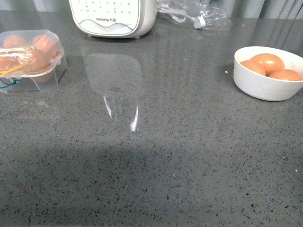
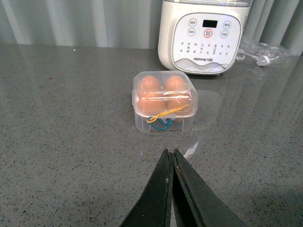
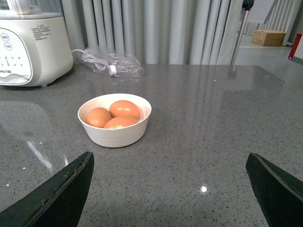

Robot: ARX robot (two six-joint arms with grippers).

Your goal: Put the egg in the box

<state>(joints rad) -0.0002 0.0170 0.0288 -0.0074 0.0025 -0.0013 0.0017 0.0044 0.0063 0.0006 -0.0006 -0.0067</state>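
Grey speckled stone makes up the tabletop [image 1: 156,170], and neither arm shows in the front view. At the far left stands the box [image 1: 29,59], its clear lid down over orange-brown eggs, with a yellow and blue tie at its near edge. In the left wrist view two eggs show plainly under that lid; how many cups are filled I cannot tell. At the far right sits a white bowl [image 1: 266,75] holding three loose eggs, and the egg [image 3: 124,109] lying highest in the pile looks the easiest to take. A white kitchen appliance [image 1: 113,16] stands at the far middle, with a clear bag holding a cable [image 1: 194,16] to its right.

The left tool [image 2: 171,153] has its fingers pressed together with nothing between them, and it points at the box from the near side. The right tool [image 3: 170,161] is spread wide, the bowl just beyond it and off towards the left finger.

By my reading the task is at its start: no egg is lifted, and the lid seems to bar the way. To do this well, the left tool would likely lift the lid first. The right tool should descend over the top egg, close gently across its middle, and lift straight up. Too firm a squeeze risks a crack; too light, and the smooth shell may slip.
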